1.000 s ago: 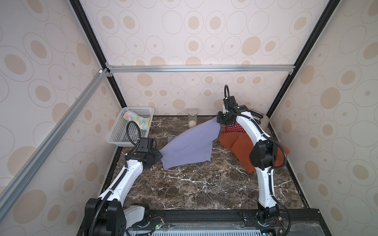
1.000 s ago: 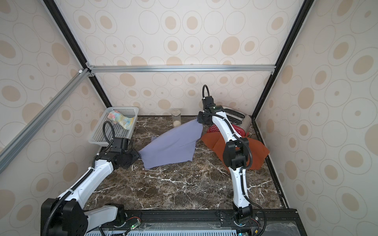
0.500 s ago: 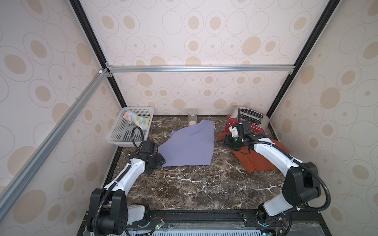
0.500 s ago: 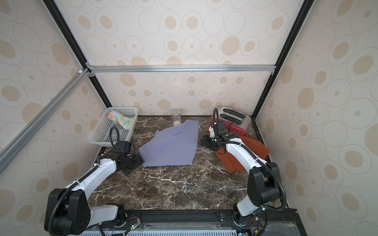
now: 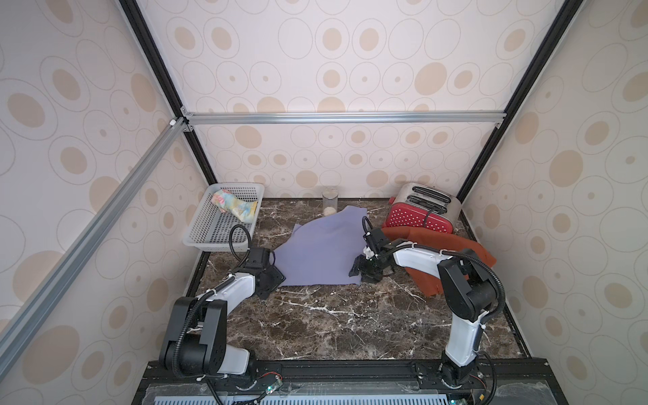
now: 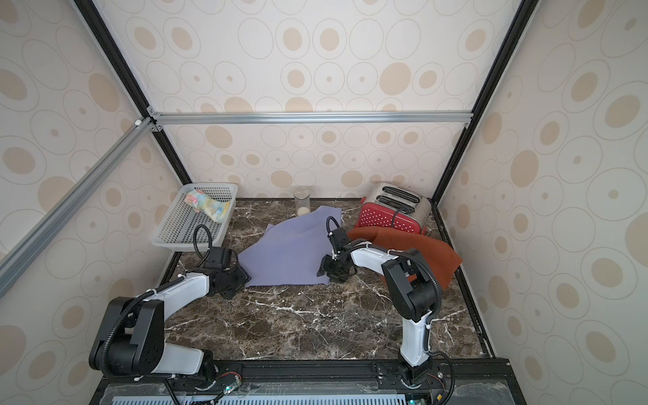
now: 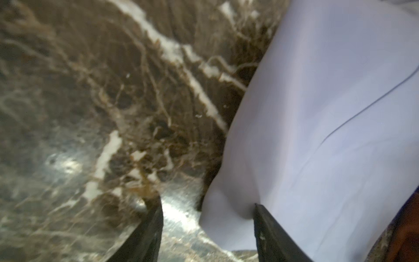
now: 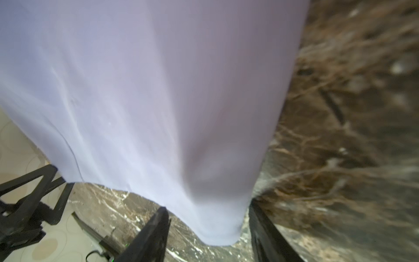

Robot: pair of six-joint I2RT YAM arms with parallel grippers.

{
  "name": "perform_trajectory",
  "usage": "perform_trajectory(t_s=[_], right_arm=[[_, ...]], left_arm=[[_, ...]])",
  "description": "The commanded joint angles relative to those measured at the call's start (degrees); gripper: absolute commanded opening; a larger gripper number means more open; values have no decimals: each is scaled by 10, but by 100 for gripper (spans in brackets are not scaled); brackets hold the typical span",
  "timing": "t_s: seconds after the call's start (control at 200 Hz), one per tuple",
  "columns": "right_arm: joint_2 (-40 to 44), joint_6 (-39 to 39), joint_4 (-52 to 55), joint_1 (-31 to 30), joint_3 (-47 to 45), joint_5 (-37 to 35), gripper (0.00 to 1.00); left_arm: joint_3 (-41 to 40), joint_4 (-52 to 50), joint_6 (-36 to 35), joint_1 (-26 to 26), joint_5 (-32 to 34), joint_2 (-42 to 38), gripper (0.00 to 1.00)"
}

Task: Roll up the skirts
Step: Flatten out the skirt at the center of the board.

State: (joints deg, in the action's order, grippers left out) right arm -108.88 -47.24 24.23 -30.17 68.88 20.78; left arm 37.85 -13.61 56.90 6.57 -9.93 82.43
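As left end effector [image 7: 207,205], right end effector [image 8: 208,205] gape, lavender skirt [image 5: 321,252] between.

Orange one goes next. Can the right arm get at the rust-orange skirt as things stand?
Probably yes: the rust-orange skirt lies uncovered right under that arm, with the toaster behind it. The right tool is open at a corner of the lavender skirt.

The marble table [image 5: 333,326] bears a lavender skirt [image 5: 322,252], rust-orange skirt [image 5: 456,245], white basket [image 5: 215,229], jar [image 5: 330,203] and red toaster [image 5: 417,219].
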Motion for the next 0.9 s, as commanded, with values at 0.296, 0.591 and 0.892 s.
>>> perform_trajectory(t_s=[0.296,0.591,0.892], right_arm=[[33,-14,-32,-1,-16,-27,1],[178,24,-14,1,36,-25,0],[346,61,11,-15,78,-51,0]], left_arm=[[36,42,43,27,-15,19,0],[205,-92,-15,26,-13,-116,0],[390,-177,-75,23,-53,-200,0]])
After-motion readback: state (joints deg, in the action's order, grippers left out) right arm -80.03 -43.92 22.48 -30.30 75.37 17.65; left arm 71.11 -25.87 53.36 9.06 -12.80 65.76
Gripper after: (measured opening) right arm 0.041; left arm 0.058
